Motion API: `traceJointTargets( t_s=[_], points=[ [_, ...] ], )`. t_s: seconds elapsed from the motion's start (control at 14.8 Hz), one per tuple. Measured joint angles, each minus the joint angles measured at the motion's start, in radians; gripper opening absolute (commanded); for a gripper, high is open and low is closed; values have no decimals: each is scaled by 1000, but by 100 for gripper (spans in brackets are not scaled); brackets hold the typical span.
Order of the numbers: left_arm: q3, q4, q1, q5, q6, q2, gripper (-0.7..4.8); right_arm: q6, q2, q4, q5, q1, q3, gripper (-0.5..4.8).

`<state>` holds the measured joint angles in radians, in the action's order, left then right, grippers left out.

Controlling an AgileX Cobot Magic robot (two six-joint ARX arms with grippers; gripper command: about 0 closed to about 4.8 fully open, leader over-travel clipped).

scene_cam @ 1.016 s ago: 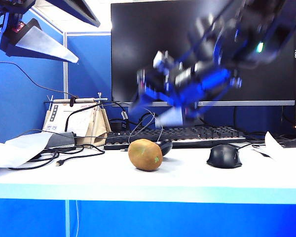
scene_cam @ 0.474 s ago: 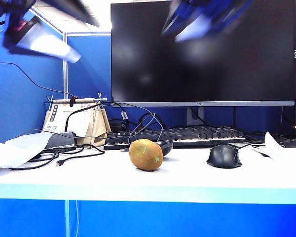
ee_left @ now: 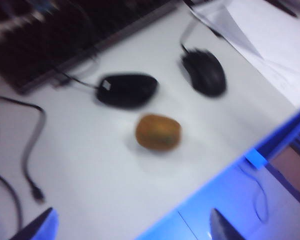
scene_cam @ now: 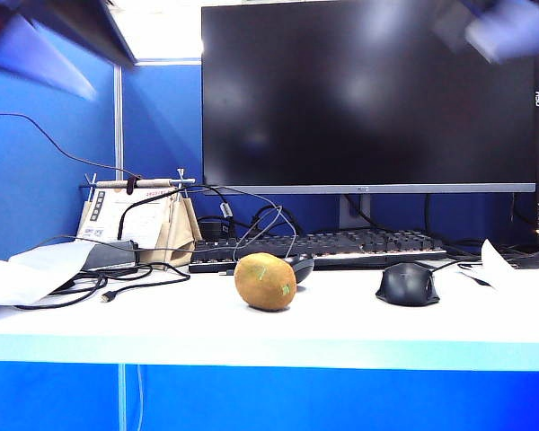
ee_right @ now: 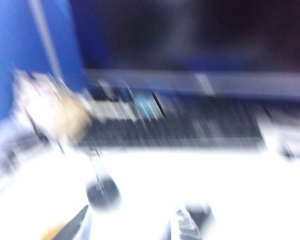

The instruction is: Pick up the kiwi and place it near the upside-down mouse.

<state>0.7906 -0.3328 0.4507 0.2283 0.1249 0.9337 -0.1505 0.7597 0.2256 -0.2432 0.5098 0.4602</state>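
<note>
The kiwi [scene_cam: 265, 281] lies on the white desk just in front of the upside-down mouse [scene_cam: 299, 266], nearly touching it. From the left wrist view, the kiwi [ee_left: 158, 132] sits beside the upside-down mouse [ee_left: 126, 90]. My left gripper [ee_left: 131, 231] is open and empty, high above the desk's front edge; it shows as a blur at the exterior view's top left [scene_cam: 45, 54]. My right gripper [scene_cam: 508, 27] is a blur at the top right, far above the desk. Its wrist view is smeared, but the right gripper [ee_right: 127, 227] has parted jaws with only desk between them.
An upright black mouse [scene_cam: 408, 284] sits right of the kiwi. A keyboard [scene_cam: 323, 245] and a large monitor [scene_cam: 368, 90] stand behind. Cables [scene_cam: 117, 283] and papers [scene_cam: 31, 269] lie at the left, more paper [scene_cam: 503, 265] at the right.
The right arm has swung from above the keyboard up to the top right corner. The left gripper has shifted up and left. Kiwi and both mice have stayed put.
</note>
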Motion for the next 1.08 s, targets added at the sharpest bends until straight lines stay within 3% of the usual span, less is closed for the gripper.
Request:
traceJointTargets(
  t_s=[0.2,0.41,0.61,0.75,1.08],
  points=[
    [-49,6,2,-25,-53,-127,398,-75,-288,-95,-101,0,-190,210],
    [-236,20,2,-92,-153,-267,398,-90,-557,-230,-220,0,-293,210],
    [-420,134,1,-206,-234,-394,398,-93,-755,-396,-283,1,-339,211],
    [-513,169,2,-289,-243,-420,398,-116,-747,-516,-322,0,-344,211],
    [-672,203,2,-381,-298,-421,398,-137,-745,-630,-335,0,-387,210]
  ],
)
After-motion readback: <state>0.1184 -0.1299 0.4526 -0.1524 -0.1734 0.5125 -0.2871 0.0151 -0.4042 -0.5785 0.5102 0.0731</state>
